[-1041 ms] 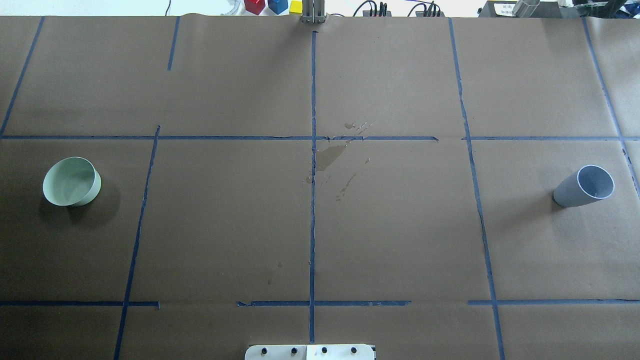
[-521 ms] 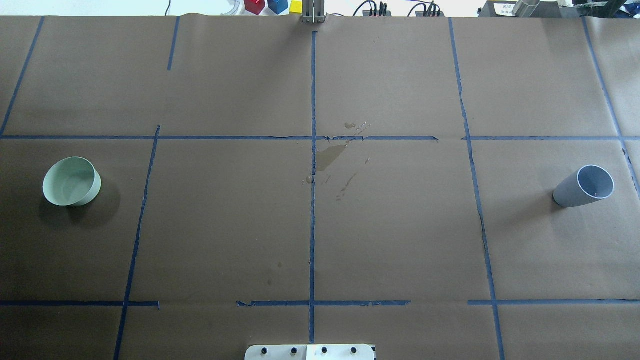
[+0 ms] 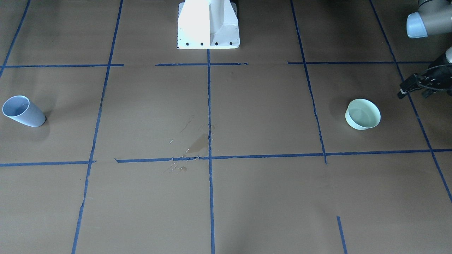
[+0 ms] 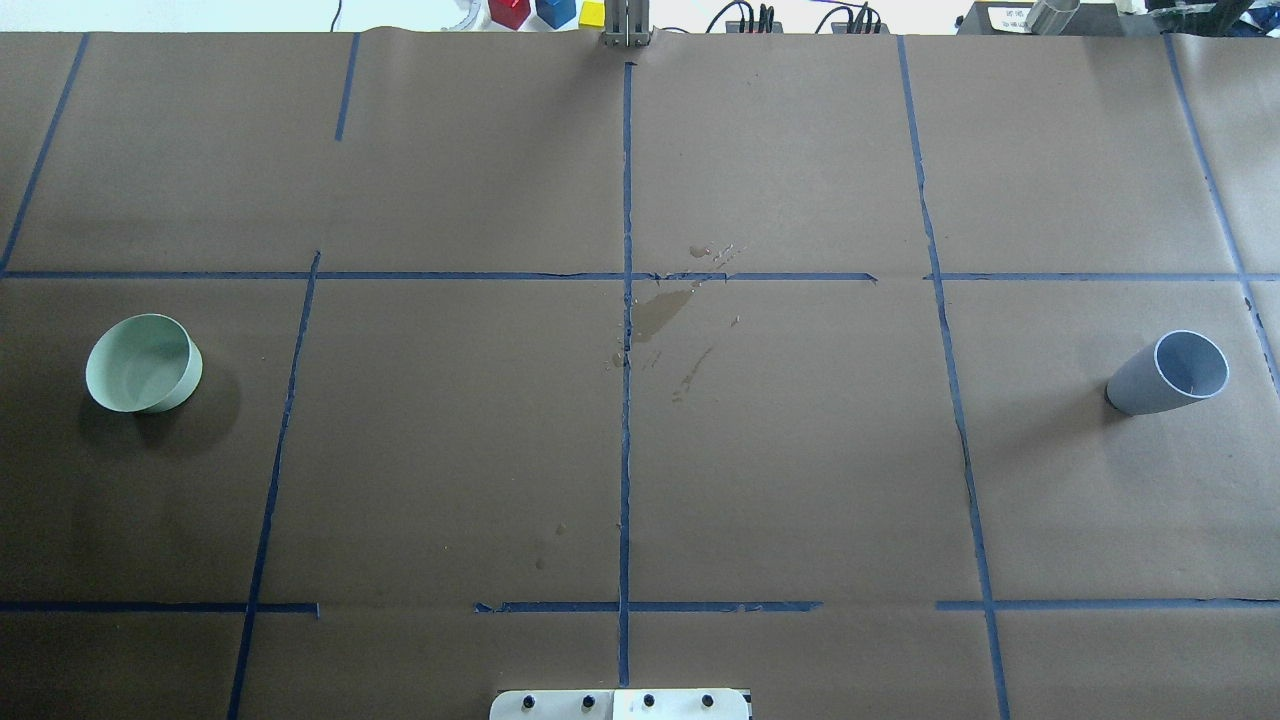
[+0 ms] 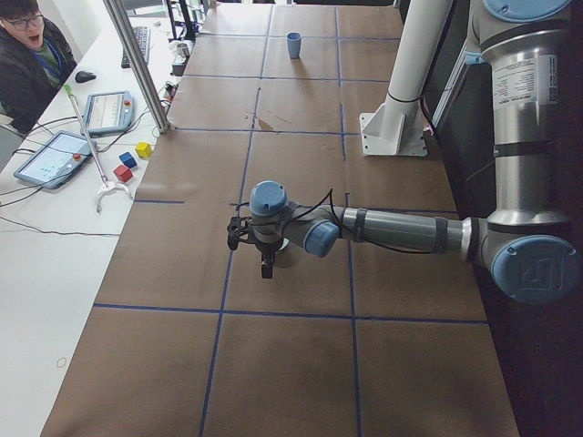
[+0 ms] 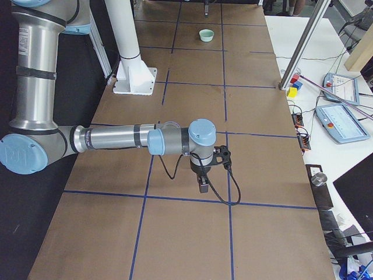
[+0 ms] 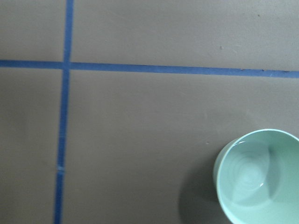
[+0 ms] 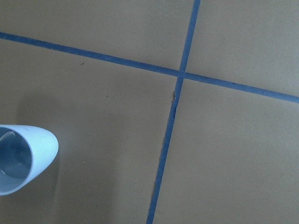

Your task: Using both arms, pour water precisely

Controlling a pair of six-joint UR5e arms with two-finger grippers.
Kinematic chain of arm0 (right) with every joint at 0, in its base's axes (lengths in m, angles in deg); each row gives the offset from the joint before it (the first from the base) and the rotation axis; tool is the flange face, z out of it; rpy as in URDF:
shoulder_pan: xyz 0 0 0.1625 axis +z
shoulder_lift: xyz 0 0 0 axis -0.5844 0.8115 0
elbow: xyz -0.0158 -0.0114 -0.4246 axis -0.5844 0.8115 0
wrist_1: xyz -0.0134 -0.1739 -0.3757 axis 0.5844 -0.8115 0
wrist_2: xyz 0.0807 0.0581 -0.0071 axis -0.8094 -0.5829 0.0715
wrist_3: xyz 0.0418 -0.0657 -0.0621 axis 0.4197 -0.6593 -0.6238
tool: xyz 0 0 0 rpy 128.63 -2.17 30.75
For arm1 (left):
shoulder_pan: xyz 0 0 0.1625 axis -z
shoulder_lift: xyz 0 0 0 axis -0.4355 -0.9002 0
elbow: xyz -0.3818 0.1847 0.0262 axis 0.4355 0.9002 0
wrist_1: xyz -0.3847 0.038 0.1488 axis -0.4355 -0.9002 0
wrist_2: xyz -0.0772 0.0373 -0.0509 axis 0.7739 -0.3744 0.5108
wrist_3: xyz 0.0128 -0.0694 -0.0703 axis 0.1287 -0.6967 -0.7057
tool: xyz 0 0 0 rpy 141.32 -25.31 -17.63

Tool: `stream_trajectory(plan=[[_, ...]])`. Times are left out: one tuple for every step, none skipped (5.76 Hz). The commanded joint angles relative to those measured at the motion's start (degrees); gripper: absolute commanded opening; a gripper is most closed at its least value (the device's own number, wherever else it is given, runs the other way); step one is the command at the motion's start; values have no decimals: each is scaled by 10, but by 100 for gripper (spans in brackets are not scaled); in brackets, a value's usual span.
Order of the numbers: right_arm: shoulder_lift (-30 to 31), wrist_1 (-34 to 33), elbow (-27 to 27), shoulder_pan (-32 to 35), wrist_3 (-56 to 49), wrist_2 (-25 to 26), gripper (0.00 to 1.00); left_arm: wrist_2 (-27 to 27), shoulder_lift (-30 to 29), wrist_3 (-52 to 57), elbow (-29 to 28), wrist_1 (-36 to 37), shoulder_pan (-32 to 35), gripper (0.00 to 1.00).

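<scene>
The jaws gape wide; the left hang near the bowl's (image 7: 217,173) water (image 7: 252,179).

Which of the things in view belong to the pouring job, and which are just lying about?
Job: bowl, cup, left arm, right arm.
Lying about: puddle, blocks, tablets, pedestal.

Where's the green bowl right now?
In the overhead view the green bowl sits near the left edge of the table, far across from the grey cup at the right.
</scene>
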Motion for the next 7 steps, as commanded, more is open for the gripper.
stream_trajectory(plan=[[0, 0, 0, 0, 0, 0, 100, -34, -35, -50, -59, -51, -39, 100], [0, 0, 0, 0, 0, -2, 100, -34, -66, -54, -116, -85, -39, 100], [1, 0, 0, 0, 0, -2, 100, -34, -70, -78, -119, -89, -56, 100], [1, 0, 1, 0, 0, -2, 100, -35, -70, -110, -120, -112, -78, 100], [1, 0, 0, 0, 0, -2, 100, -36, -68, -116, -121, -130, -92, 100], [2, 0, 1, 0, -1, -2, 100, -35, -67, -116, -119, -131, -93, 100], [3, 0, 0, 0, -1, -2, 100, -33, -66, -118, -114, -130, -93, 29]])
